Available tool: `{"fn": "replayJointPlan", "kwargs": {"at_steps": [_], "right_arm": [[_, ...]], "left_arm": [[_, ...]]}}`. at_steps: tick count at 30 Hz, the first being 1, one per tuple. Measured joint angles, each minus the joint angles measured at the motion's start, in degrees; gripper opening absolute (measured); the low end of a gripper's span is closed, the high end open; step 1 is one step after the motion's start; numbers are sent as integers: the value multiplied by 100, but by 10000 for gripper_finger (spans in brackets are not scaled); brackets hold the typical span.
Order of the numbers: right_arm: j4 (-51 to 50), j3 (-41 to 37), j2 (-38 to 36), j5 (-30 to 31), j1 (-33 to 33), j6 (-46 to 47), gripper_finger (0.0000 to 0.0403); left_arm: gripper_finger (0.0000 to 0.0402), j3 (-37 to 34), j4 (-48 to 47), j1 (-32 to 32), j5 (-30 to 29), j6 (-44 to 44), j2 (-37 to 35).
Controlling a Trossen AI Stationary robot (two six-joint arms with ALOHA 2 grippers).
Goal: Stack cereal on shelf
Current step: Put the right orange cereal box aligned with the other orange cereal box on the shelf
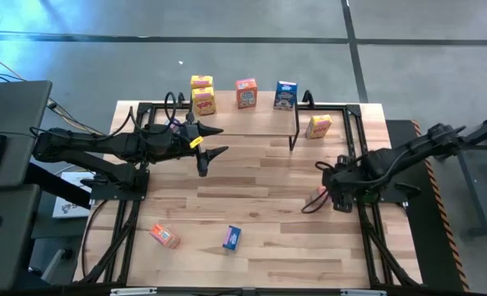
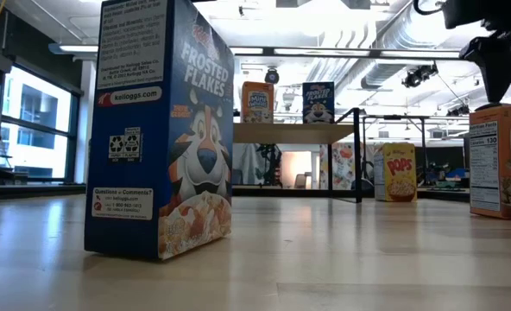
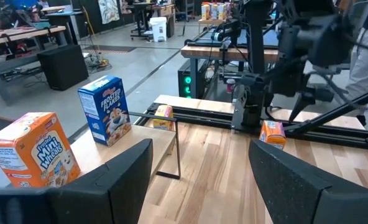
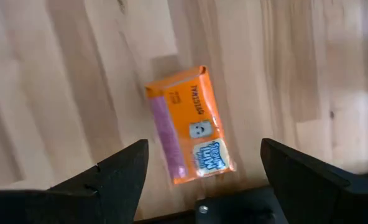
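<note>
The shelf (image 1: pixel 252 123) stands at the table's far side and carries two yellow cereal boxes (image 1: pixel 203 100), an orange-red one (image 1: pixel 246 93) and a blue one (image 1: pixel 285 94). Another yellow box (image 1: pixel 318 126) stands on the table right of the shelf. My left gripper (image 1: pixel 213 141) hovers open and empty just in front of the shelf's left part, facing right; its wrist view shows the orange-red box (image 3: pixel 32 149) and the blue box (image 3: pixel 106 109). My right gripper (image 4: pixel 202 180) is open, pointing down over an orange-red box (image 4: pixel 190 124) standing upright on the table near the right edge.
An orange-red box (image 1: pixel 164 236) and a blue box (image 1: pixel 232 238) sit on the table's near left part; the blue one (image 2: pixel 160 130) stands upright close to the low camera. Black arm frames run along both table sides. Bare wood lies in the table's middle.
</note>
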Motion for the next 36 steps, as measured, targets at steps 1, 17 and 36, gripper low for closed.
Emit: {"fn": "replayJointPlan", "kwargs": {"at_steps": [1, 17, 36], "right_arm": [[-38, 0, 102, 33, 38, 36, 303], [-82, 0, 1255, -8, 185, 29, 302], [-104, 0, 1475, -96, 167, 80, 225]], "left_arm": [[257, -1, -2, 0, 0, 0, 0], [257, -1, -157, 0, 1, 2, 0], [257, -1, -212, 0, 2, 149, 0]]}}
